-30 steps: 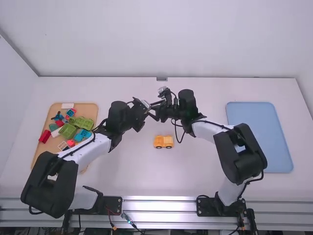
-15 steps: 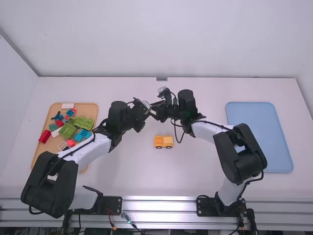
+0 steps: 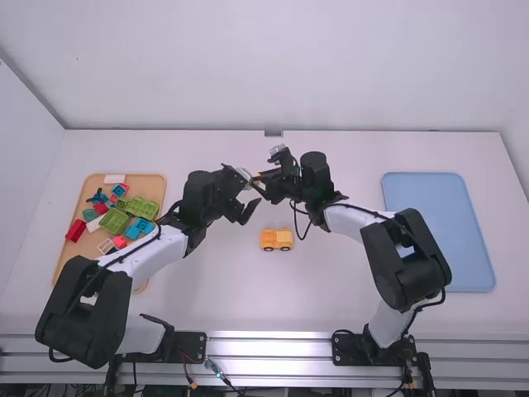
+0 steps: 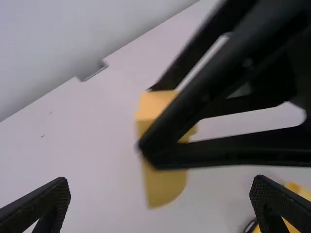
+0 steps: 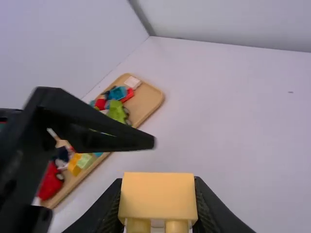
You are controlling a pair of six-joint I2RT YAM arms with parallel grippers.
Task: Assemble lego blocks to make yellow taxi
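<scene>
Standing on black wheels on the white table (image 3: pixel 198 289), near the middle: the landmark, the yellow toy car (image 3: pixel 276 240). Raised above the table, beyond the yellow toy car and slightly to its left: both grippers, close together. With the right gripper (image 3: pixel 259 177), clamping firmly on a yellow block (image 5: pixel 158 196); seen from the right wrist, gripped at both sides, with a flat, smooth-looking face and two rounded posts beneath. Seen from the left wrist, jutting out past both sides of the right gripper's jaws. With the left gripper (image 3: pixel 254 189), facing that same yellow block, jaws wide apart; in the right wrist view, reaching one dark finger (image 5: pixel 116 137) close beside the block.

Well to the left of the yellow toy car, on the table: a wooden tray (image 3: pixel 149 184) of loose pieces. Among them there, still left of the car: a lime-green wheeled piece (image 3: pixel 143 207), a darker green block (image 3: pixel 115 221), light-blue pieces (image 3: pixel 139 228), a dark-blue propeller-like piece (image 3: pixel 97 197), a white block (image 3: pixel 114 179) at the far edge and a red block (image 3: pixel 75 230) at the outer edge. Well to the right of the yellow toy car, flat on the table: a blue tray (image 3: pixel 438 231).
</scene>
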